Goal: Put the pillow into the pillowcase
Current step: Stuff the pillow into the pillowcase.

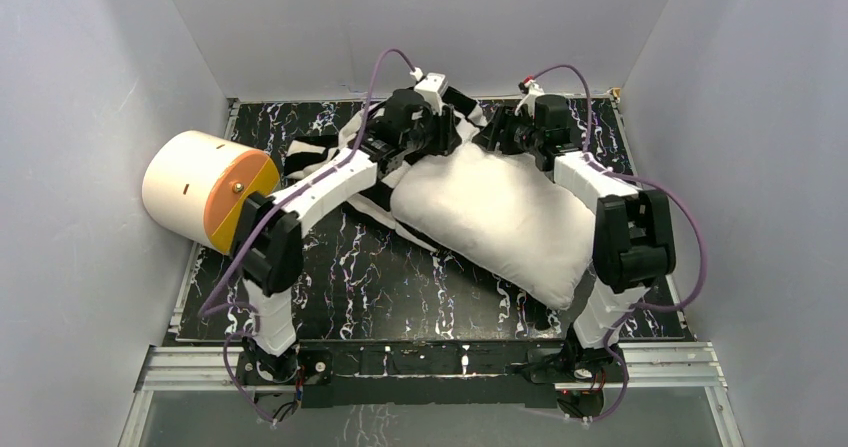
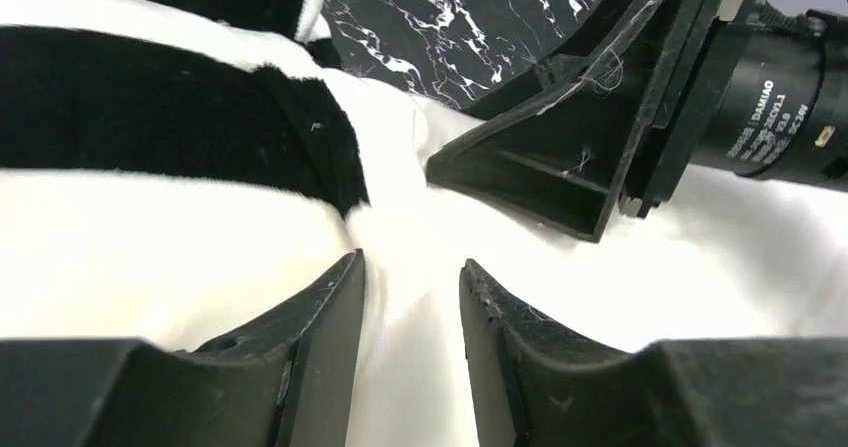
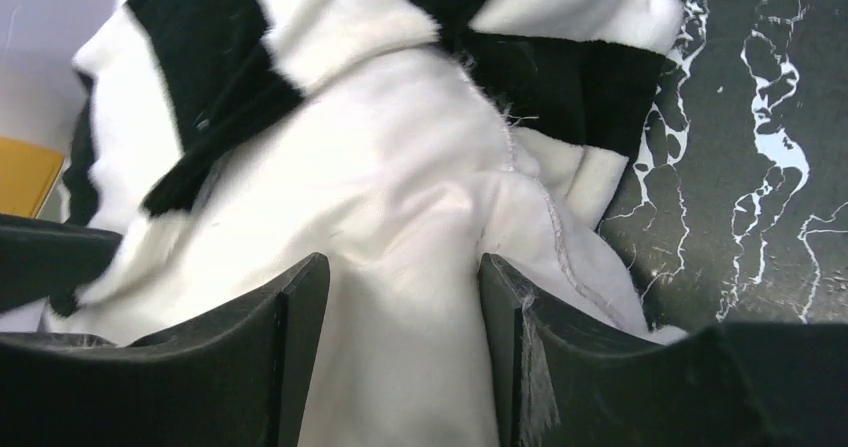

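The white pillow (image 1: 500,217) lies slanted on the black worktop (image 1: 400,287), from the middle of the top view down to the lower right. Its upper end meets the striped pillowcase (image 1: 305,157), which is bunched up in the upper middle. The case lies under and beside that end of the pillow. Both arms reach there, close together. The left tool (image 2: 412,262) is spread over white cloth. The right tool (image 3: 405,262) is spread too, with pillow cloth between its fingers. A cream drum with an orange face (image 1: 200,182) sits at the left.

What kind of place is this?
Probably a robot lab test cell: plain grey walls box in a black marbled table, with a left arm and right arm bolted at its near edge.
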